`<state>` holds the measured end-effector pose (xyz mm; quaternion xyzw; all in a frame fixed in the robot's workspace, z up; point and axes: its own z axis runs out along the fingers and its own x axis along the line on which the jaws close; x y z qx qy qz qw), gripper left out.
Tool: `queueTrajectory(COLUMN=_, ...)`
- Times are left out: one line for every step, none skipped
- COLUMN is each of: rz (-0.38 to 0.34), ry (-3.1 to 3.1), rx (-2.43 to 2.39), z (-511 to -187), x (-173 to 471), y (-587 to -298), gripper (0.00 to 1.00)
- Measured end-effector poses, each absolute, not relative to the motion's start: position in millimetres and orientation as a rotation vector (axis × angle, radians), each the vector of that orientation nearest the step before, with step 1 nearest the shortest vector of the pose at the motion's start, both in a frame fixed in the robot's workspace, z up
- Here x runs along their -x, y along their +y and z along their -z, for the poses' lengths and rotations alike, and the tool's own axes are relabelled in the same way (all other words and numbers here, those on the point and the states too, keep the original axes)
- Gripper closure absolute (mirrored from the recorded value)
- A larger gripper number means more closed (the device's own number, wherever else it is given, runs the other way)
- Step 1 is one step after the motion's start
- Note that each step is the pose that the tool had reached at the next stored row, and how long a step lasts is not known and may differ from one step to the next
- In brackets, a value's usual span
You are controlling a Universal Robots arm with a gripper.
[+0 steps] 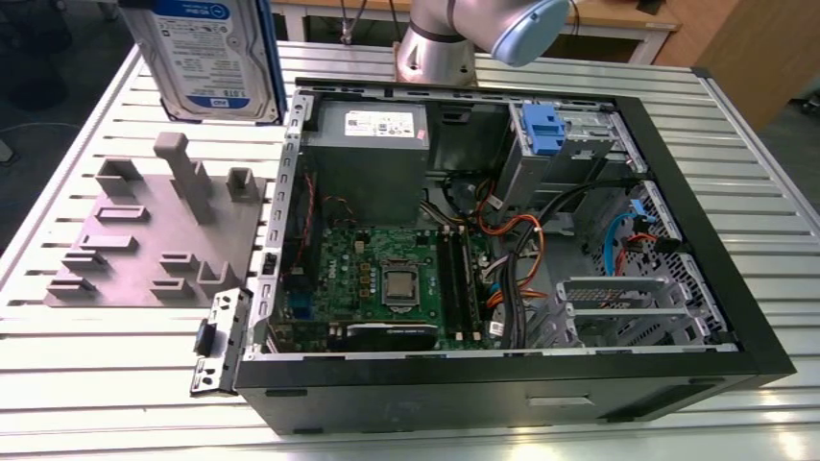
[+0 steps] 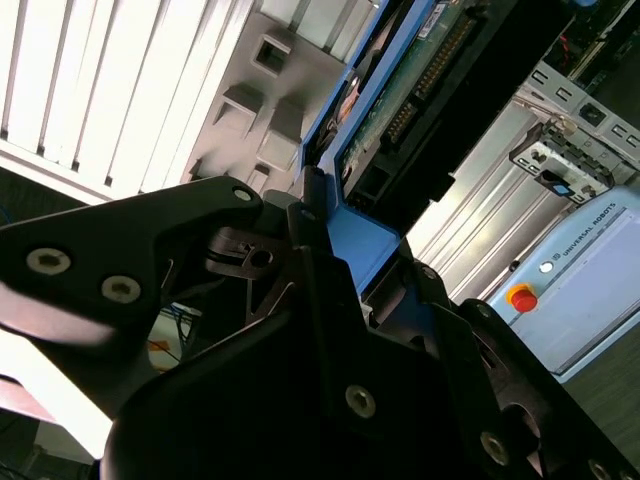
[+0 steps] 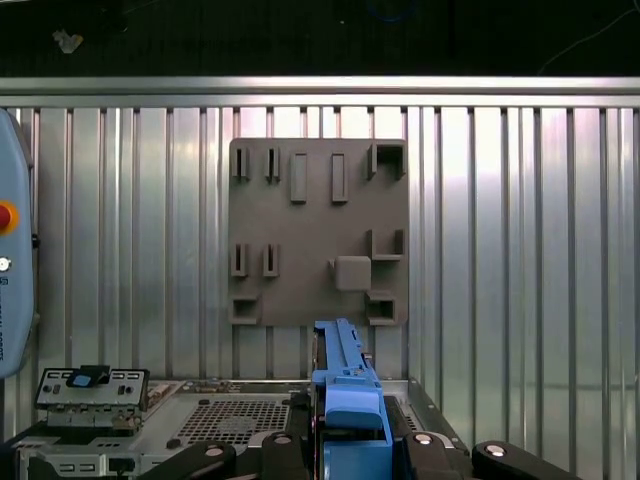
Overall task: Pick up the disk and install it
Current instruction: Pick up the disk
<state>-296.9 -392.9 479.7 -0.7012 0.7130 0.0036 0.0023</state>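
Note:
The disk (image 1: 211, 58) is a silver hard drive with a white-and-blue label in a blue bracket. It hangs upright in the air at the exterior view's upper left, above the table beside the open computer case (image 1: 513, 379). In both wrist views my gripper (image 3: 350, 442) is shut on the disk's blue bracket (image 3: 345, 385), with a black finger (image 3: 283, 447) on each side. The second wrist view shows the blue bracket (image 2: 362, 248) and the drive's green circuit board (image 2: 400, 95) running out from my gripper (image 2: 325, 250).
A grey fixture plate (image 1: 141, 240) with raised pegs lies on the slatted table at the exterior view's left, also in the first wrist view as the grey plate (image 3: 318, 230). Inside the case sit a grey power supply (image 1: 369, 134), a motherboard (image 1: 384, 279), cables and a drive bay with a blue latch (image 1: 544, 130).

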Motion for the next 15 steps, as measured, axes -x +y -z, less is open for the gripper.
queueTrajectory(rz=-0.011, ry=2.237, rx=2.2, z=-479.7, x=295.9, y=-392.9, gripper=0.64)
queueTrajectory(rz=-0.011, ry=2.237, rx=2.2, z=-479.6, x=294.5, y=-392.9, gripper=0.64)
queueTrajectory(rz=-0.011, ry=2.237, rx=2.2, z=-479.7, x=292.8, y=-392.9, gripper=0.64)
queueTrajectory(rz=-0.011, ry=2.237, rx=2.2, z=-479.7, x=291.3, y=-392.9, gripper=0.64)
queueTrajectory(rz=-0.011, ry=2.237, rx=2.2, z=-479.7, x=290.5, y=-392.9, gripper=0.64)
queueTrajectory(rz=-0.011, ry=2.237, rx=2.2, z=-479.7, x=290.0, y=-392.9, gripper=0.64)
queueTrajectory(rz=-0.011, ry=2.237, rx=2.2, z=-479.7, x=289.6, y=-392.9, gripper=0.64)
queueTrajectory(rz=-0.011, ry=2.237, rx=2.2, z=-479.7, x=289.2, y=-393.0, gripper=0.64)
queueTrajectory(rz=-0.011, ry=2.237, rx=2.2, z=-479.7, x=288.9, y=-393.5, gripper=0.64)
queueTrajectory(rz=-0.011, ry=2.237, rx=2.2, z=-479.7, x=288.5, y=-394.1, gripper=0.64)
queueTrajectory(rz=-0.011, ry=2.237, rx=2.2, z=-479.7, x=288.2, y=-394.9, gripper=0.64)
queueTrajectory(rz=-0.011, ry=2.237, rx=2.2, z=-479.7, x=288.0, y=-395.8, gripper=0.64)
queueTrajectory(rz=-0.011, ry=2.237, rx=2.2, z=-479.7, x=287.8, y=-396.9, gripper=0.64)
queueTrajectory(rz=-0.011, ry=2.237, rx=2.2, z=-479.6, x=287.7, y=-398.1, gripper=0.64)
queueTrajectory(rz=-0.011, ry=2.237, rx=2.2, z=-479.6, x=287.6, y=-399.2, gripper=0.64)
